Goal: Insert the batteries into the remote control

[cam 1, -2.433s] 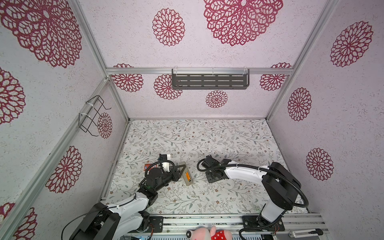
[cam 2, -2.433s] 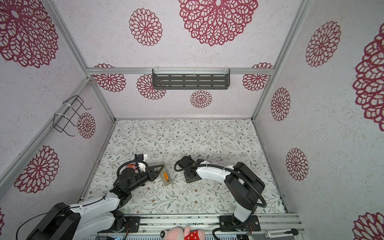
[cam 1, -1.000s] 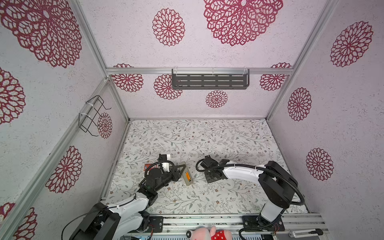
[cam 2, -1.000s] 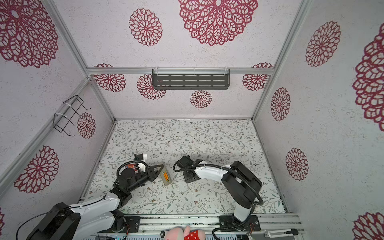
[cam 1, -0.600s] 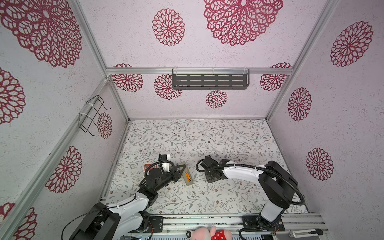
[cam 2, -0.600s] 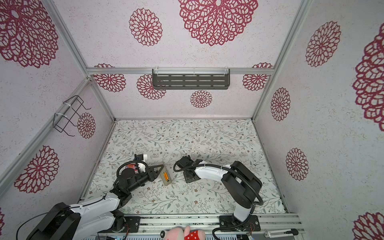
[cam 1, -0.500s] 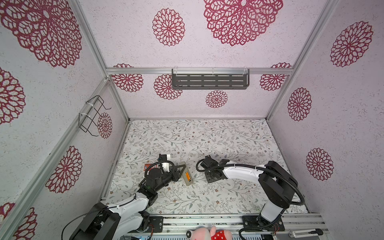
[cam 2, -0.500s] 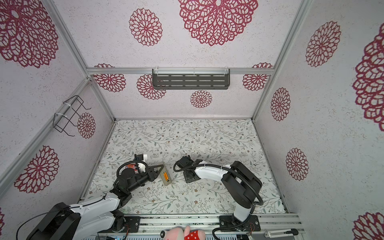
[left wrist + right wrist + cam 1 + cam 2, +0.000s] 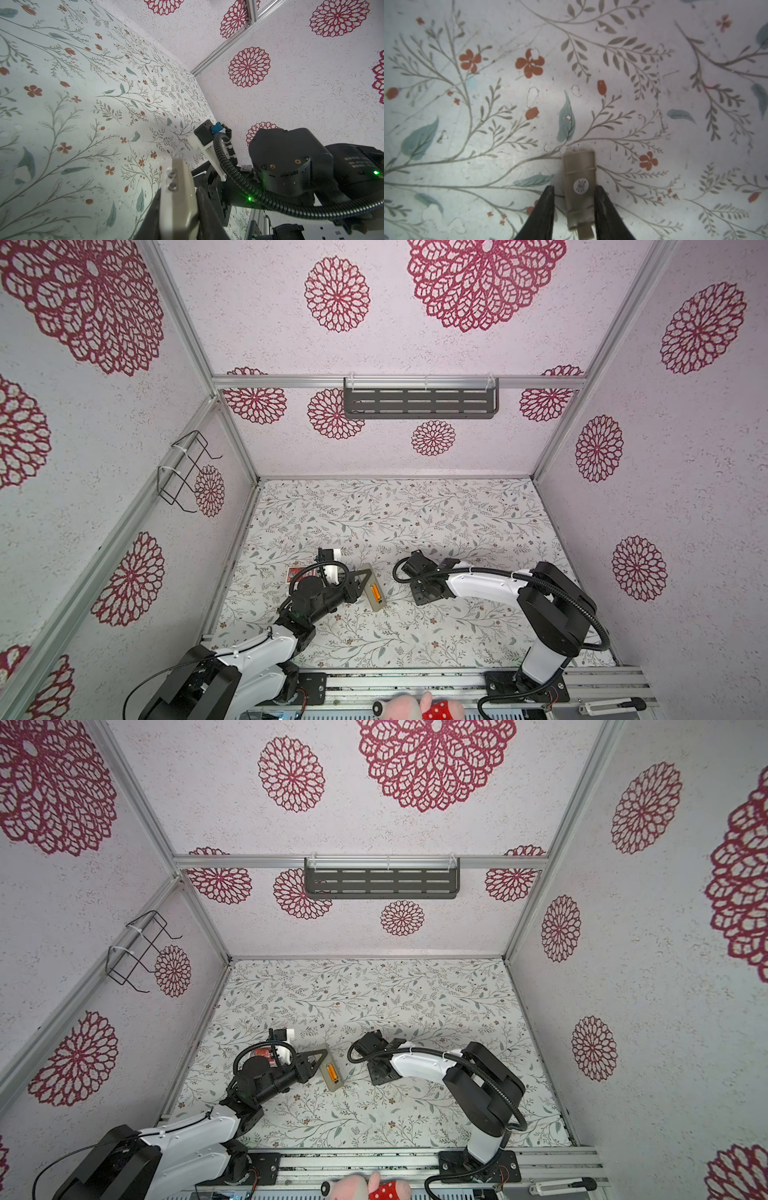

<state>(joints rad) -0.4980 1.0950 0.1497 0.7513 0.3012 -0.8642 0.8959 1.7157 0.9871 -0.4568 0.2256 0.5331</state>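
A floral-printed table (image 9: pixel 415 522) fills the lower middle of both top views, with two white robot arms reaching in from the bottom edge. Left of centre, the left gripper (image 9: pixel 179 209) is clamped tight on one end of the remote control (image 9: pixel 379 603). The remote's back faces up, and it is probably pinned this way so it cannot slide while being loaded. Just right of it, the right gripper (image 9: pixel 574 188) points straight down at the table. In the right wrist view its jaws stand part-open astride a small beige battery cover (image 9: pixel 579 166) lying flat (a sliver of table shows between one finger and the cover, so it looks not yet pinched). An orange strip, the batteries (image 9: pixel 376 592), already sits in the remote's open compartment, so fitting the cover seems to be what remains
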